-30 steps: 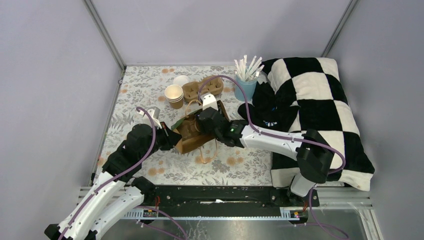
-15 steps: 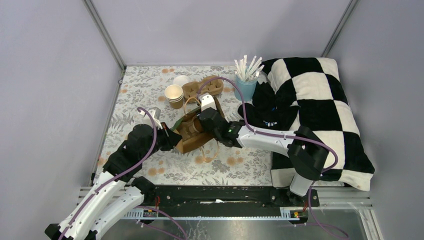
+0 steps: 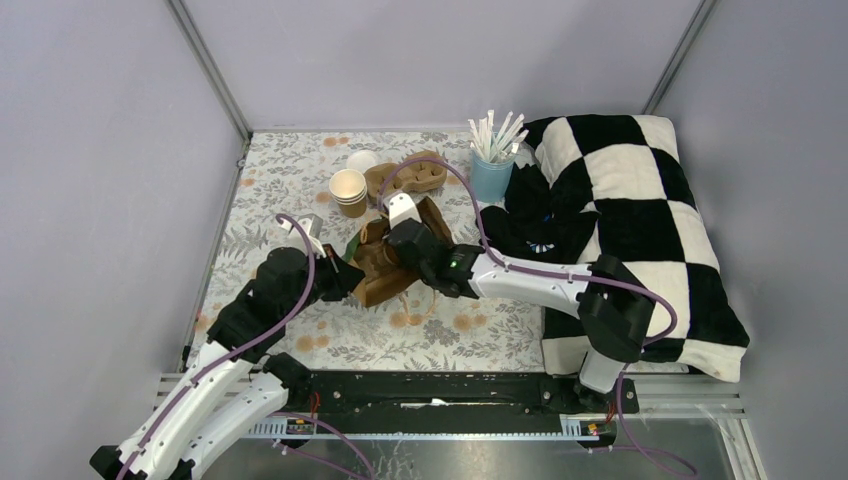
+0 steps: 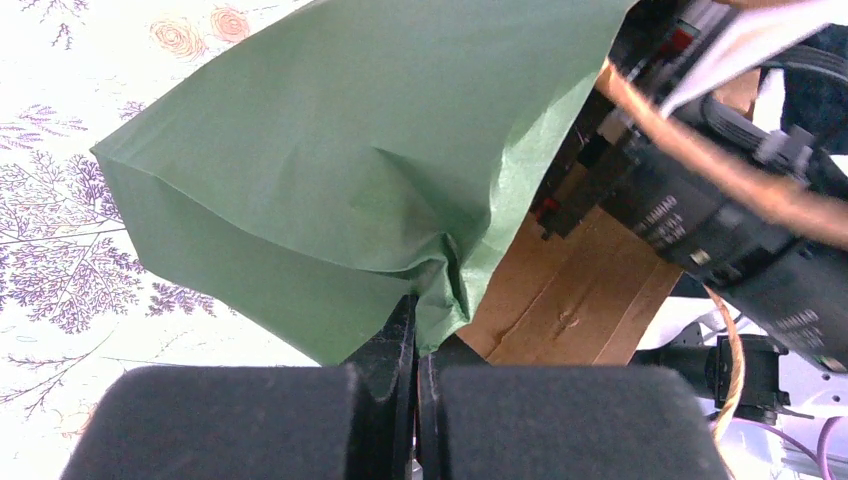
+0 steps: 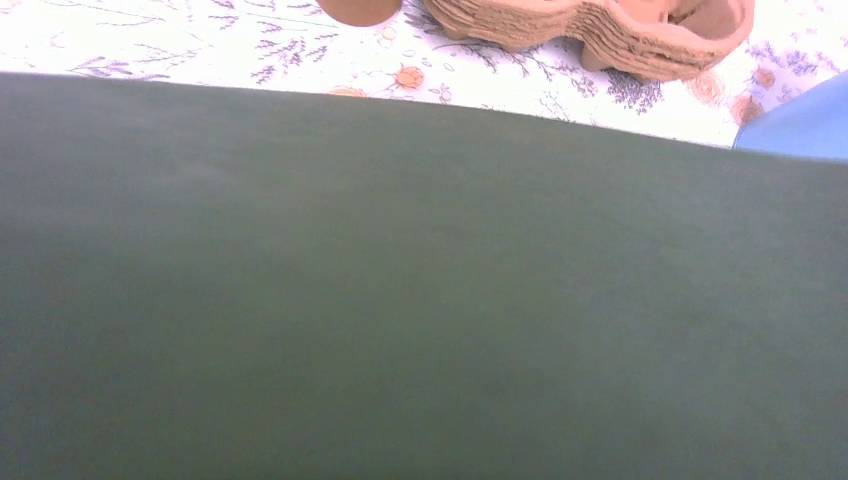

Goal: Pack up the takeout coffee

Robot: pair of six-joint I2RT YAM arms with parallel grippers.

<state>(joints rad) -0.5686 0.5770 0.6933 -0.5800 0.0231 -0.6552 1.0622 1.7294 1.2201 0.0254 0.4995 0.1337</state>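
Paper is the stuff of most things on the counter (image 3: 270, 180), which wears a thin cloth printed with flowers and leaves. The tan paper cups (image 3: 349, 192) stand nested in a short stack, mouths up and cream-white inside, at about 11 o'clock from the paper bag (image 3: 375, 275). A round white lid (image 3: 362, 160) lies flat just behind them, at 12 o'clock. The cups are outside the bag, and no fingers touch them.

The bag stands upright in the middle of the cloth. It is brown and stiff inside and smooth dark green outside, with a twisted paper-string handle (image 4: 760, 192). The left fingers (image 4: 393, 350), black and thin, are pinched tight on the crumpled green edge of the bag's mouth, at its 9 o'clock end. The right arm (image 3: 520, 275) reaches in from 3 o'clock, with its wrist at the bag. Green paper fills almost the whole right wrist view, and the right fingers are partly open.

A bumpy brown pulp cup carrier (image 3: 405, 175) with round wells sits at 12 o'clock from the bag, just beside the cups. A light-blue cup (image 3: 490, 175) full of white straws (image 3: 497, 135) stands at 1 o'clock. A soft black-and-white checked blanket (image 3: 630, 200) is heaped at 3 o'clock, with the right arm's elbow over it.
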